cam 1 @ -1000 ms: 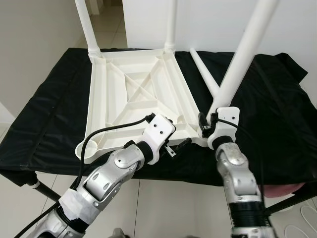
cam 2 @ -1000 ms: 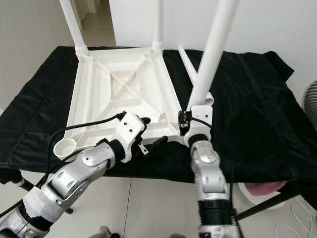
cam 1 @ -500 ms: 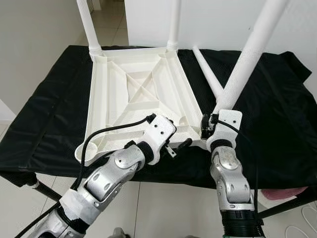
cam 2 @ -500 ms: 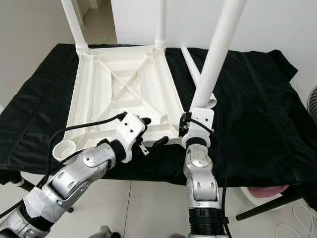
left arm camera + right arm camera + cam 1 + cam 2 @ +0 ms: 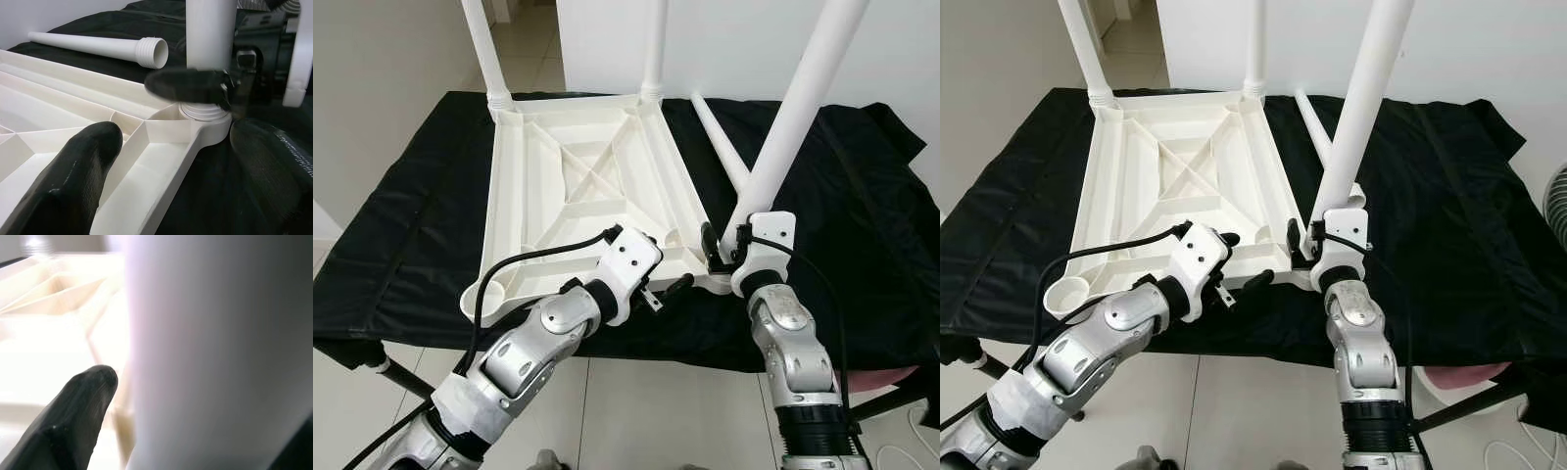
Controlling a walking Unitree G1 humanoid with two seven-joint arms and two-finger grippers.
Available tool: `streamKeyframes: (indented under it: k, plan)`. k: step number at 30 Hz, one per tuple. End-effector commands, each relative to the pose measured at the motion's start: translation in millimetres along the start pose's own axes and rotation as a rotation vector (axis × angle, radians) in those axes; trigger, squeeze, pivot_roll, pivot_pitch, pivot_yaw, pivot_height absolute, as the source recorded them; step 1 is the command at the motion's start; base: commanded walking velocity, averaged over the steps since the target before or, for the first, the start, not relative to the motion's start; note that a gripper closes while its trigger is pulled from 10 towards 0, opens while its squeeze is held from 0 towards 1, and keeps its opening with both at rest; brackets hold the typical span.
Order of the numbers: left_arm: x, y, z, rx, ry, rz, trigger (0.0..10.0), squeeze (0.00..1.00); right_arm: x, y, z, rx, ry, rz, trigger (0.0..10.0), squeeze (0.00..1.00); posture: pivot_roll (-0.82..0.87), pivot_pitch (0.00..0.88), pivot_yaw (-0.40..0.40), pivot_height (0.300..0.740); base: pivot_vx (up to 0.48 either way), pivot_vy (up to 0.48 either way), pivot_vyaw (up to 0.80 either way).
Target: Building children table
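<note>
Desk: your work surface is a desk under a black cloth (image 5: 401, 225), with pale tiled floor (image 5: 636, 411) below its near edge.
Tabletop: you have the white ribbed plastic children's tabletop (image 5: 578, 186) lying upside down on the cloth, underside ribs facing up, near edge close to the desk's front.
Fitted legs: two white plastic tube legs stand upright in the far corner sockets, far-left leg (image 5: 481, 49) and far-right leg (image 5: 654, 44).
Leg in work: the thick white plastic tube leg (image 5: 793, 117) sits with its lower end in the near-right corner socket (image 5: 205, 110) and leans up and to the right.
Spare leg: one white tube leg with a threaded open end (image 5: 720, 147) lies flat on the cloth just right of the tabletop, behind the leaning leg.
Empty socket: the round near-left corner socket (image 5: 481, 297) holds nothing.
Right pincer: your right pincer (image 5: 720, 250) is at the foot of the leaning leg, its black fingers (image 5: 73, 416) open either side of the tube just above the socket.
Left pincer: your left pincer (image 5: 656, 279) is at the tabletop's near edge, left of that socket; fingers spread, one finger (image 5: 68, 181) resting on the ribbed underside, the other (image 5: 675, 284) out over the cloth, gripping nothing.
</note>
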State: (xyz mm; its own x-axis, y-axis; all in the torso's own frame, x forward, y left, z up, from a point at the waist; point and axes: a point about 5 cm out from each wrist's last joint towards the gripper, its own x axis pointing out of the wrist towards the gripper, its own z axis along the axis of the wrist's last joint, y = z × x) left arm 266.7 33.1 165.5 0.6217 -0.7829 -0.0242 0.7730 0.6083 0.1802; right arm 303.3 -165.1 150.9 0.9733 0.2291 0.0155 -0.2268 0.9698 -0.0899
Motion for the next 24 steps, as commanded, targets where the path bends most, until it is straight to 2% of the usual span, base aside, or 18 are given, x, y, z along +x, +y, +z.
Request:
streamKeyframes:
  k: [1,5,17,18,19,21,22,24]
  plan:
    - [-1.1,-7.0,-1.4,0.008,0.008,-0.183,10.0,0.0,2.6,0.5,-0.2,0.015,-0.007,0.114,10.0,0.0,-0.13,0.031,0.04,0.74,0.0,0.0,0.0]
    - [0.1,-4.9,0.1,0.008,0.003,-0.177,10.0,0.0,5.1,-8.2,-0.1,-0.059,-0.007,0.266,10.0,0.0,-0.13,0.034,0.041,0.74,0.0,0.0,0.0]
    - [0.3,-2.4,1.1,0.014,0.002,-0.17,10.0,0.0,15.1,-14.4,-1.5,-0.121,0.004,0.43,10.0,0.0,-0.12,0.029,0.042,0.74,0.0,0.0,0.0]
    - [0.2,-2.1,1.3,0.015,0.001,-0.169,10.0,0.0,15.8,-15.1,-3.1,-0.123,0.014,0.442,9.5,0.0,-0.12,0.029,0.042,0.74,0.0,0.0,0.0]
    - [0.2,-2.0,1.4,0.016,0.001,-0.168,10.0,0.0,16.6,-16.8,-4.8,-0.134,0.019,0.453,6.0,0.0,-0.12,0.026,0.041,0.74,0.0,0.0,0.0]
    - [0.2,-2.0,1.4,0.016,0.001,-0.168,10.0,0.0,16.6,-16.8,-4.8,-0.134,0.019,0.453,6.0,0.0,-0.12,0.026,0.041,0.74,0.0,0.0,0.0]
    - [0.0,-1.1,1.7,0.017,0.001,-0.164,10.0,0.0,17.2,-19.2,-8.6,-0.137,0.031,0.468,0.0,0.0,-0.12,0.026,0.041,0.74,0.0,0.0,0.0]
    - [-0.4,-0.9,1.9,0.017,0.001,-0.162,10.0,0.0,16.6,-19.6,-10.6,-0.131,0.038,0.475,0.0,0.0,-0.11,0.029,0.039,0.74,0.0,0.0,0.0]
